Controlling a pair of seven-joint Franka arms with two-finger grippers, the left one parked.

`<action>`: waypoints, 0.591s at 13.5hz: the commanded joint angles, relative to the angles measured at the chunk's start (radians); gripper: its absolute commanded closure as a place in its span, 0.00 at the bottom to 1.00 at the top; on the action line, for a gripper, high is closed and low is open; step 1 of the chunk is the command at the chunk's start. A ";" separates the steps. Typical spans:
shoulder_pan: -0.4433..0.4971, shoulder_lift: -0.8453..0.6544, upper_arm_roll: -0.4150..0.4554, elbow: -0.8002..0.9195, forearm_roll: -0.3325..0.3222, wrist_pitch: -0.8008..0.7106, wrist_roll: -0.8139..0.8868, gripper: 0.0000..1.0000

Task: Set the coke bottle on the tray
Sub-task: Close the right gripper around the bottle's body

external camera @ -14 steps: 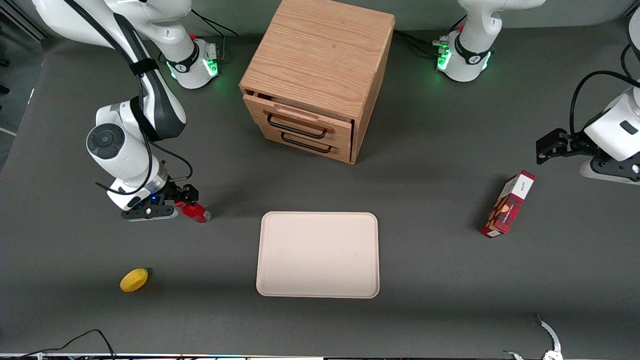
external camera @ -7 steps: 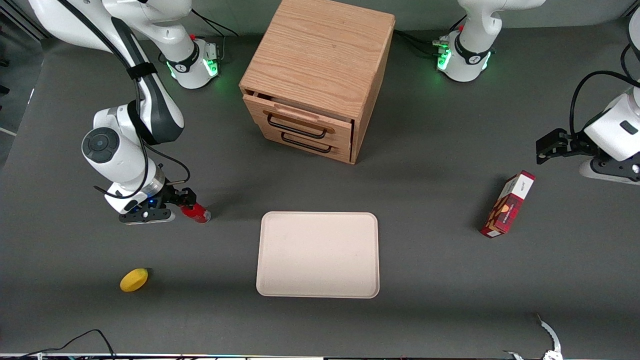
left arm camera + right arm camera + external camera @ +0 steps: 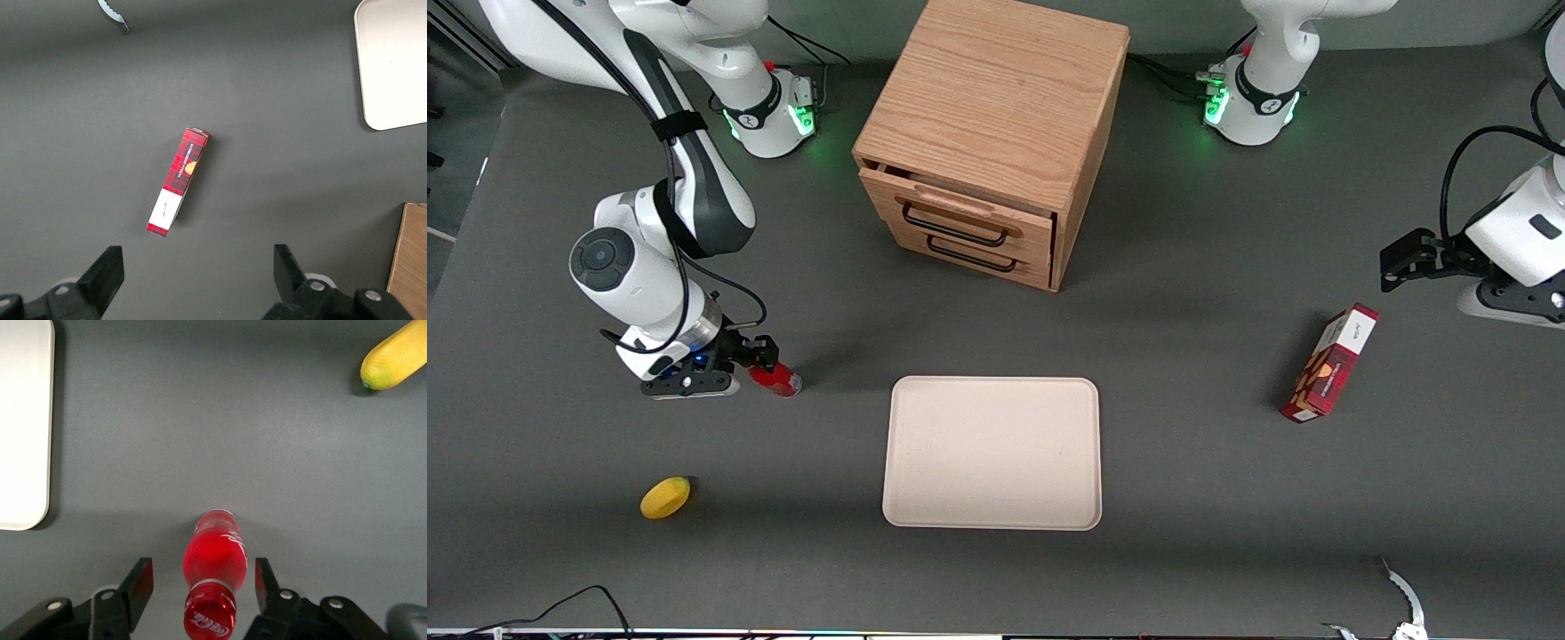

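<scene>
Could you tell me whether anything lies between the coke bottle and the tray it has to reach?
Nothing visible does. The coke bottle stands between the open fingers of the gripper, and only bare table separates it from the tray. The lemon lies nearer the front camera, off that path.

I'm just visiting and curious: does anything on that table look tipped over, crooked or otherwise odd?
Two small things. The top drawer of the wooden cabinet is slightly ajar, and the red-and-white box lies flat and askew toward the parked arm's end. The coke bottle stands between the open fingers of the hand; the tray is bare.
</scene>
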 commanded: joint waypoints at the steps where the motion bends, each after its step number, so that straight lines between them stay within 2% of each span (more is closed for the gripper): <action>1: -0.009 0.008 0.009 0.003 0.027 0.010 -0.032 0.30; 8: -0.018 -0.005 0.012 -0.026 0.027 0.010 -0.032 0.34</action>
